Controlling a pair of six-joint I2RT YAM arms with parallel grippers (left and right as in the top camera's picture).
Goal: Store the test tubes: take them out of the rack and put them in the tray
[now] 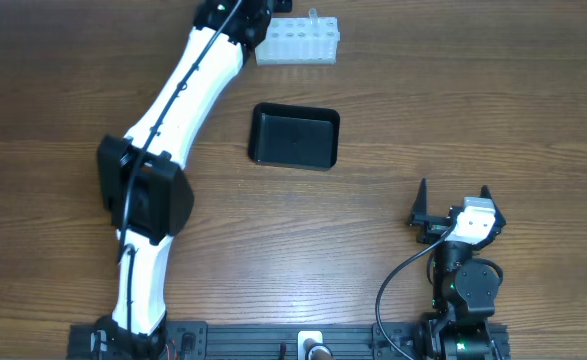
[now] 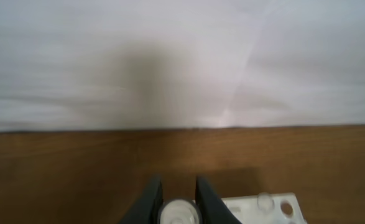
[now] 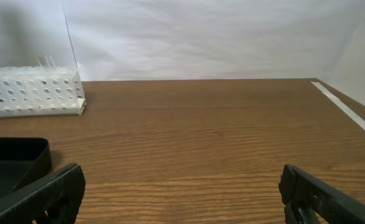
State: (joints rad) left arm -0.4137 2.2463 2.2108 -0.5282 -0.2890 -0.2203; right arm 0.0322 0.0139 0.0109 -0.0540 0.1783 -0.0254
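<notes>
Wood-grain table [image 1: 473, 100] ahead of my bases. Directly on it: white tube rack [image 1: 293, 52] at the far edge, black tray [image 1: 257, 135] nearer me, apart from it.

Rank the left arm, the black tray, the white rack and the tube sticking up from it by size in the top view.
1. left arm, by far
2. black tray, about as wide as the rack but deeper
3. white rack, one end hidden under the arm
4. tube

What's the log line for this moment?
left gripper: closed on test tube at rack | right gripper: open, away from rack | tray: empty
</notes>
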